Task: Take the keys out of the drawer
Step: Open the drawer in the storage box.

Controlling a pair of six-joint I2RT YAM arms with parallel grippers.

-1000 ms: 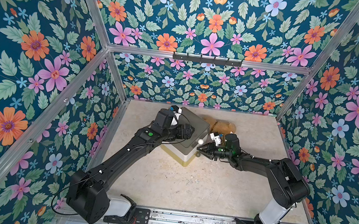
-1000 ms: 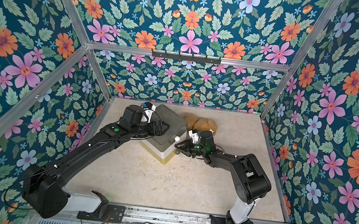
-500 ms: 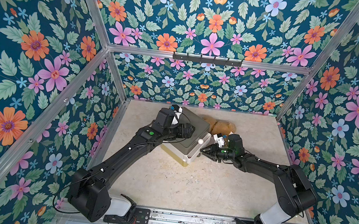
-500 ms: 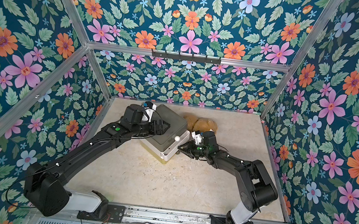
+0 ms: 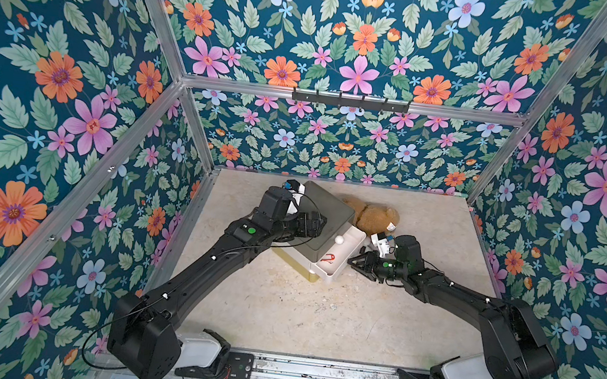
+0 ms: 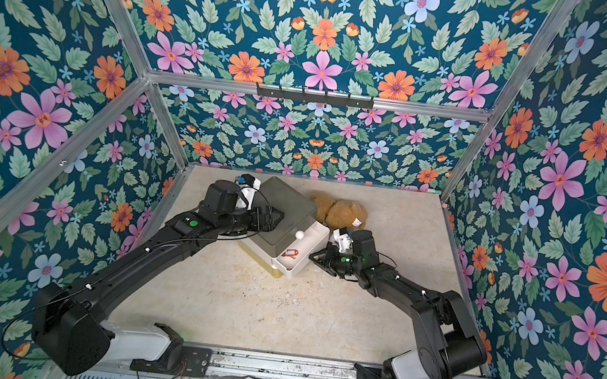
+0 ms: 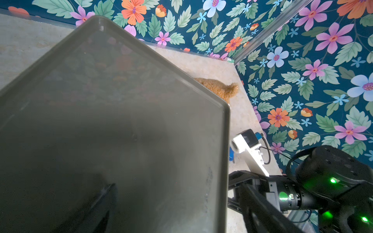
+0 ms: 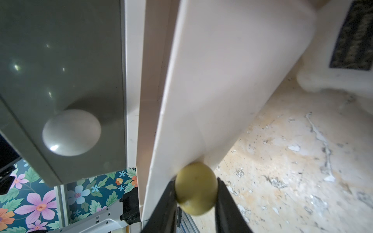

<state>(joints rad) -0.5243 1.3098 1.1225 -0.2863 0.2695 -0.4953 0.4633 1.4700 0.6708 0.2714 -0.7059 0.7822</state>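
Keys location: grey-topped cabinet (image 5: 331,209), part-open white drawer (image 5: 350,259); one red-tagged key (image 5: 328,258) is visible. Left gripper (image 5: 319,226) rests on the cabinet top; jaws are open. Right gripper (image 8: 196,182) jaws clamp the yellow knob (image 8: 195,193). Pull straight and level until the drawer floor is exposed. No legible writing.

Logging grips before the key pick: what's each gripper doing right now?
Left gripper: over the grey cabinet top; open.
Right gripper: shut on the yellow-green drawer knob.
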